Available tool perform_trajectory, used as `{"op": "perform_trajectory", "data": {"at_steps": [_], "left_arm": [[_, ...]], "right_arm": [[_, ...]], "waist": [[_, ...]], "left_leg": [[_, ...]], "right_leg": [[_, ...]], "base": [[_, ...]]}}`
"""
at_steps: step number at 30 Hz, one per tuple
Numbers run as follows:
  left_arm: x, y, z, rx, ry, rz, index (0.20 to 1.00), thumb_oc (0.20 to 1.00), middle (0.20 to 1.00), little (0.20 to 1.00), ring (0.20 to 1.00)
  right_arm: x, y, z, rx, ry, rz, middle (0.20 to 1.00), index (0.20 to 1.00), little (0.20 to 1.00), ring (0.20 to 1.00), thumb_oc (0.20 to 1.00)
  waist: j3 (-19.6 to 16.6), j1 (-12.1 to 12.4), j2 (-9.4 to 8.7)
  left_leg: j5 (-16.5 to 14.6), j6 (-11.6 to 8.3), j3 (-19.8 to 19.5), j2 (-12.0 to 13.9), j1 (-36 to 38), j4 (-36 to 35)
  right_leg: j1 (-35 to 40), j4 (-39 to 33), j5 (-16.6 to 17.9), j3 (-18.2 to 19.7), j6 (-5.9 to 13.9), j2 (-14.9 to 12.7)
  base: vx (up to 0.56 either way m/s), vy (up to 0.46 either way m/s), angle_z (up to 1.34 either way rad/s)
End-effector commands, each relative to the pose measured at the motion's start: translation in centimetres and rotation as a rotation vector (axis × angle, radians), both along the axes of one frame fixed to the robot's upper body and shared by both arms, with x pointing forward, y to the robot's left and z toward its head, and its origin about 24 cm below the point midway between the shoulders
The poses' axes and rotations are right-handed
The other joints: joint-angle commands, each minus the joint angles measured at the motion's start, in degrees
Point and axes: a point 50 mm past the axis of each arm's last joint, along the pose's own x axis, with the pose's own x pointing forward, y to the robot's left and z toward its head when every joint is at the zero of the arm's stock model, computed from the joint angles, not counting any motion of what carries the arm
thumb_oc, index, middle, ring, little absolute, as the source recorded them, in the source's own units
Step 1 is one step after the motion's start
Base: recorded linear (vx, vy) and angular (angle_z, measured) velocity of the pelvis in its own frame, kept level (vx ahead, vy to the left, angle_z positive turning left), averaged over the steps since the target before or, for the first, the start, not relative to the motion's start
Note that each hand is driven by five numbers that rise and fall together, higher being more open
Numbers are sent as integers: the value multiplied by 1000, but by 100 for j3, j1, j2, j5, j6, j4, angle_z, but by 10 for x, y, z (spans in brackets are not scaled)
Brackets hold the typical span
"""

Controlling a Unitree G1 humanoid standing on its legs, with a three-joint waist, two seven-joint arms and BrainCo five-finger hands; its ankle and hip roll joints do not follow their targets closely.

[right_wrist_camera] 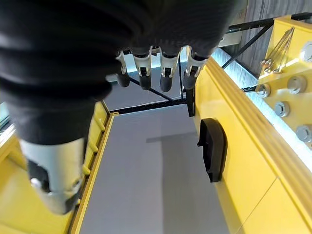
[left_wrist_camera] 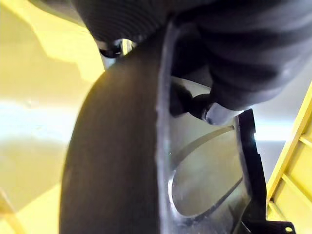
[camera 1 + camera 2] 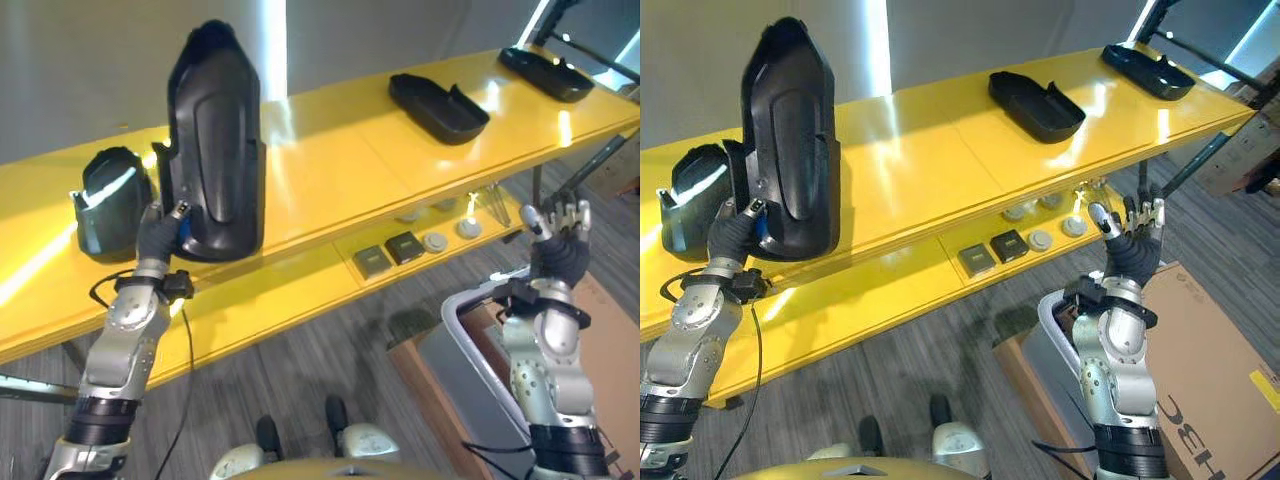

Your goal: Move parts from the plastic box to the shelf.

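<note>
A tall black plastic part [image 3: 215,140] is held up above the yellow shelf [image 3: 330,165]. My left hand [image 3: 160,232] grips its lower left edge. In the left wrist view the fingers [image 2: 195,102] curl over the rim of that part [image 2: 112,161]. My right hand [image 3: 1130,240] is raised in front of the shelf with its fingers straight and nothing in it; in the right wrist view its fingers [image 1: 161,73] point along the shelf. The grey plastic box [image 3: 470,350] sits low at the right, beside my right arm.
Three more black parts lie on the shelf: a small one [image 3: 110,200] at the left, a tray-shaped one [image 3: 438,105] in the middle, another [image 3: 545,72] at the far right. Small boxes [image 3: 388,253] and discs [image 3: 450,232] sit on the lower shelf. A cardboard box [image 3: 1210,370] stands by the plastic box.
</note>
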Motion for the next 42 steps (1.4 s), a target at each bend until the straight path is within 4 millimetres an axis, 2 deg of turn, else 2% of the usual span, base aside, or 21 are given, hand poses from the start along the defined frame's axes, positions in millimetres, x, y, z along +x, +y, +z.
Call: {"op": "perform_trajectory", "data": {"at_steps": [1,2,3,4,9,11,12,13,15,16,17,18,22,30,32,37,42], "left_arm": [[19,0,22,-20,-57,100,200,200,200,200,200],[30,2,21,-2,-37,159,200,200,200,200,200],[54,1,14,8,21,277,200,200,200,200,200],[57,1,14,9,22,287,200,200,200,200,200],[89,18,10,12,119,477,200,200,200,200,200],[93,20,10,9,137,501,200,200,200,200,200],[98,25,10,3,200,584,200,200,200,200,200],[100,26,9,-23,223,615,200,200,200,200,200],[101,30,5,-84,268,675,200,200,200,200,200],[101,30,5,-94,273,683,200,200,200,200,200],[100,32,2,-129,294,727,200,200,200,200,200],[99,35,1,-144,311,767,200,200,200,200,200],[95,54,-2,-108,332,863,200,200,200,200,200],[83,95,3,104,411,977,200,200,200,200,200],[75,115,1,185,475,993,200,200,200,200,200],[69,126,-4,207,523,983,200,200,200,200,200],[68,127,-6,185,519,982,200,200,200,200,200]], "right_arm": [[2,-9,12,-60,-34,-27,1000,1000,1000,1000,1000],[4,-8,11,-63,-22,-15,1000,1000,1000,1000,1000],[9,-7,9,-73,-3,10,1000,1000,1000,1000,1000],[9,-7,10,-74,-3,13,1000,1000,1000,1000,1000],[13,-11,10,-99,14,55,1000,1000,1000,1000,1000],[13,-12,10,-103,16,62,1000,1000,1000,1000,1000],[13,-17,8,-125,24,79,1000,1000,1000,1000,1000],[12,-20,8,-131,25,84,1000,1000,1000,1000,1000],[11,-23,6,-133,33,82,1000,1000,1000,1000,1000],[11,-23,6,-133,33,84,1000,1000,1000,1000,1000],[11,-25,6,-138,35,81,1000,1000,1000,1000,1000],[12,-26,6,-142,34,82,1000,1000,1000,1000,1000],[16,-28,13,-149,13,83,1000,1000,1000,1000,1000],[17,-30,19,-169,25,86,1000,1000,1000,1000,1000],[17,-30,20,-177,36,85,1000,1000,1000,1000,1000],[19,-31,22,-182,46,87,1000,1000,1000,1000,1000],[20,-31,22,-181,49,90,1000,1000,1000,1000,1000]], "waist": [[-304,-46,52],[-321,-152,79],[-333,-385,121],[-328,-399,127],[-245,-862,203],[-225,-929,213],[-152,-1141,232],[-125,-1220,223],[-116,-1320,249],[-89,-1341,216],[-75,-1390,246],[-31,-1435,245],[97,-1473,222],[139,-1443,246],[152,-1417,223],[161,-1358,208],[171,-1345,196]], "left_leg": [[-196,-321,92,750,29,239],[-172,-329,175,770,62,204],[-138,-339,314,796,98,165],[-133,-342,332,799,101,158],[-146,-367,630,856,106,179],[-149,-373,683,863,98,188],[-162,-384,814,879,63,235],[-168,-384,856,883,55,248],[-290,-403,840,866,95,230],[-179,-390,904,883,41,256],[-305,-405,856,868,73,243],[-302,-408,863,871,46,254],[-291,-429,847,876,-71,334],[-275,-435,819,872,-73,389],[-159,-412,864,880,-117,413],[-156,-409,825,875,-123,427],[-168,-404,822,869,-118,430]], "right_leg": [[-228,10,80,-50,308,-288],[-246,18,74,-5,315,-268],[-293,40,65,98,329,-229],[-303,44,65,109,331,-224],[-451,182,-8,235,331,-174],[-480,203,-19,252,331,-170],[-560,257,-38,320,318,-161],[-579,269,-44,341,309,-163],[-564,278,-159,358,333,-168],[-620,304,-77,378,297,-152],[-603,317,-189,380,324,-160],[-647,362,-207,396,313,-151],[-719,412,-225,415,269,-143],[-614,347,-200,395,246,-177],[-628,332,-101,387,212,-179],[-579,287,-87,366,205,-184],[-553,268,-97,362,203,-186]], "base": [[67,-54,-6],[79,-66,-30],[61,-51,-32],[43,-50,-33],[13,-19,-35],[6,-15,-27],[20,-26,-28],[29,-33,-29],[52,13,-14],[68,48,-11],[-22,9,-19],[38,54,-16],[-60,4,-6],[0,3,0],[-46,-26,3],[2,-5,5],[15,2,5]]}}
